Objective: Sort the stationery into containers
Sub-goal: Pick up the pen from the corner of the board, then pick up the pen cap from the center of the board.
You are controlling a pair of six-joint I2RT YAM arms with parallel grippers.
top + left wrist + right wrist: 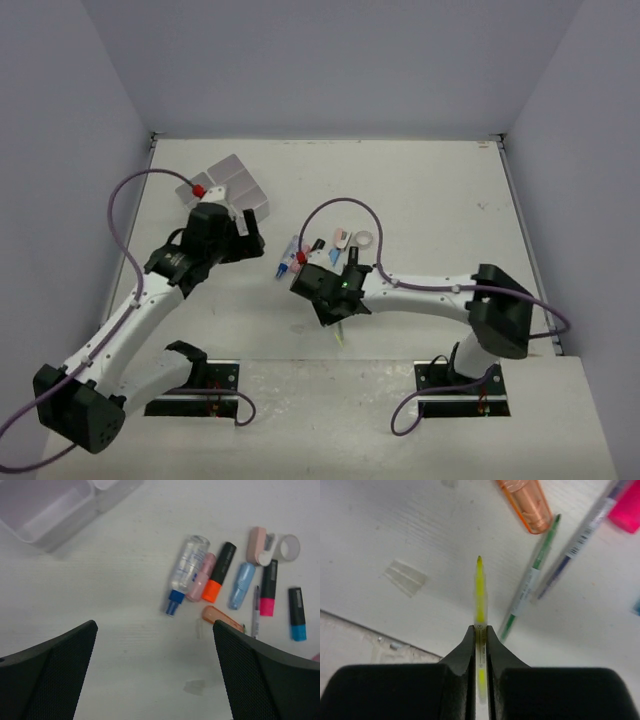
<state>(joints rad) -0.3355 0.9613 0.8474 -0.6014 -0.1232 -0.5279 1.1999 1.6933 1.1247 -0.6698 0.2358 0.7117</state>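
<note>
The right wrist camera is giving me what the overhead cannot. The right gripper (480,629) is pinching a thin yellow pen (479,585), its jaws closed to the width of the barrel. The pen's tip is pointing out over the table and is blurred, so I cannot tell whether it is touching down. Overhead, that pen is showing only as a yellow sliver under the wrist, by the near edge.

The left wrist camera is showing the left gripper (154,630) spread wide with nothing between its fingers. It is hanging over bare table between the white translucent divided plastic tray (55,517) and the stationery cluster. The overhead is placing the tray at the far left, partly behind the left arm and well apart from the cluster mid-table.

I am working on a matt white table (430,190) closed in by pale lilac walls (330,70) on three sides. A small clear scrap (405,572) is lying near the pen tip.

I am counting:
- One tray.
- Six stubby highlighters: pale pink (201,577), orange-and-black (219,572), pale blue (241,585), magenta-and-black (268,587), cyan-and-black (297,614) and translucent peach (222,617).
- One clear bottle with a blue cap (187,570).
- One pink tape dispenser (256,544), touching one clear tape roll (290,547).
- Two thin pens side by side just beside the peach highlighter, in the right wrist view: one green pen (530,580) and one blue pen (575,545).
</note>
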